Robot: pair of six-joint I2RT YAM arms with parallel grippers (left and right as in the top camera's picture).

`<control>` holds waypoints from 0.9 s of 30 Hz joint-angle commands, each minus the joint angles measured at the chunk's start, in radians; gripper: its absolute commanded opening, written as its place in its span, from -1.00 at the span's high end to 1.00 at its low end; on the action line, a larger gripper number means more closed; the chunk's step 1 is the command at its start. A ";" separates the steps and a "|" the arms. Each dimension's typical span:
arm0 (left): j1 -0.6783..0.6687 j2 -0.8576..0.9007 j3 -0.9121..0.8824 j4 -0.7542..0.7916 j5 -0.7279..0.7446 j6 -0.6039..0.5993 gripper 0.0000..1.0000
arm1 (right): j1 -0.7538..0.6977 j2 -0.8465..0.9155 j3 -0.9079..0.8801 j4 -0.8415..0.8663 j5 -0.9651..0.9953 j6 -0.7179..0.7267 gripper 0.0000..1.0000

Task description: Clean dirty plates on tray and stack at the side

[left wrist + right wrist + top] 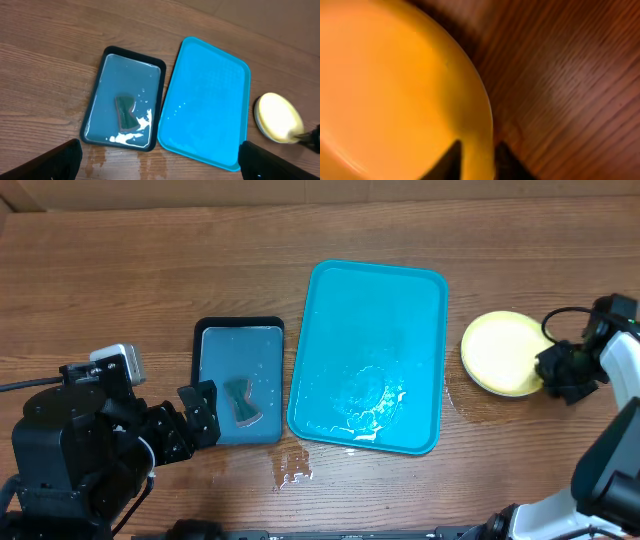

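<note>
The plates (pixel 500 352) are lying upside down in a small stack on the counter (pixel 120 270), pale yellow undersides facing up, just beside the right-hand long edge of the tray (pixel 400 290) and apart from it; how many are sitting in the stack is not showing clearly. The right end effector (pixel 553 366) is letting go of the stack at its outer edge: in the right wrist view its two dark fingertips (pixel 451 160) are straddling the rim of the plates (pixel 395 85), one on each side with the yellow rim filling the gap between them, and it is opening around that rim, with wood-grain counter (pixel 560 75) showing beyond. The tray itself is sitting in the middle of the counter with no plate on it, and a film of water is glinting on its near half. Some drops are also lying on the wood just in front of its near left corner. To the left of the tray (pixel 210 100), close alongside but not touching, a smaller black-edged tray (pixel 240 323) is holding a blue-grey mat with a dark green sponge (pixel 238 400) lying on it; the left wrist view is showing the sponge (pixel 126 112) toward the near end of that small tray (pixel 107 55), with white foam beside it. The left end effector (pixel 198 412) is hovering at the near left corner of the small tray, its fingers (pixel 50 162) standing wide apart and holding nothing.
</note>
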 commanded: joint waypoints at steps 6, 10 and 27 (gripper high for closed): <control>0.006 0.003 0.006 0.000 0.007 0.018 -1.00 | 0.052 -0.244 0.090 -0.129 -0.351 -0.272 -0.01; 0.006 0.003 0.006 0.000 0.007 0.018 -1.00 | 0.171 -0.455 0.093 -0.184 -0.571 -0.436 -0.31; 0.006 0.004 0.006 0.000 0.007 0.018 -1.00 | 0.521 -0.762 0.061 -0.118 -0.198 -0.402 -1.00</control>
